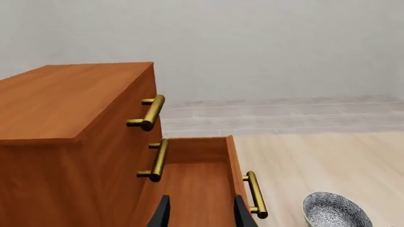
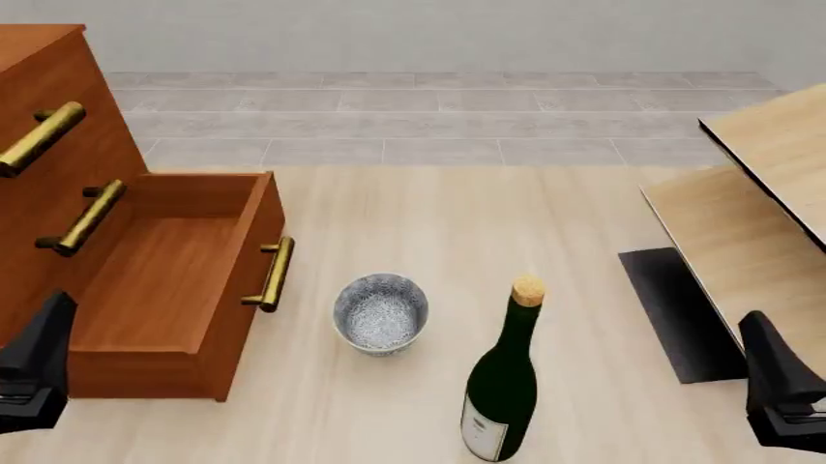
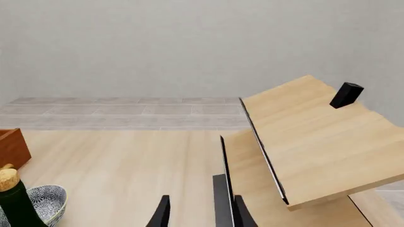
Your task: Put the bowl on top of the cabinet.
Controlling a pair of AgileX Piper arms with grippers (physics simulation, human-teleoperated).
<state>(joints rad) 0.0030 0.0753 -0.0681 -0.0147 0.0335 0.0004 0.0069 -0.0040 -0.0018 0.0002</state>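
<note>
There is one bowl [image 2: 381, 311], one green bottle [image 2: 504, 387] with one cork [image 2: 528, 289], and one brown cabinet [image 2: 77, 232] with three gold handles [image 2: 271, 274] and one open drawer [image 2: 162, 280]. There is one light wood piece of furniture [image 2: 761, 193] with two flat boards. There are two tools, the left tool [image 2: 37, 372] and the right tool [image 2: 781, 387].

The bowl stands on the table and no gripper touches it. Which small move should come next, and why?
Probably bring the left gripper over toward the bowl. The bowl sits upright beside the cabinet's open bottom drawer, nearer the left arm, while the wine bottle stands between it and the right gripper.
</note>
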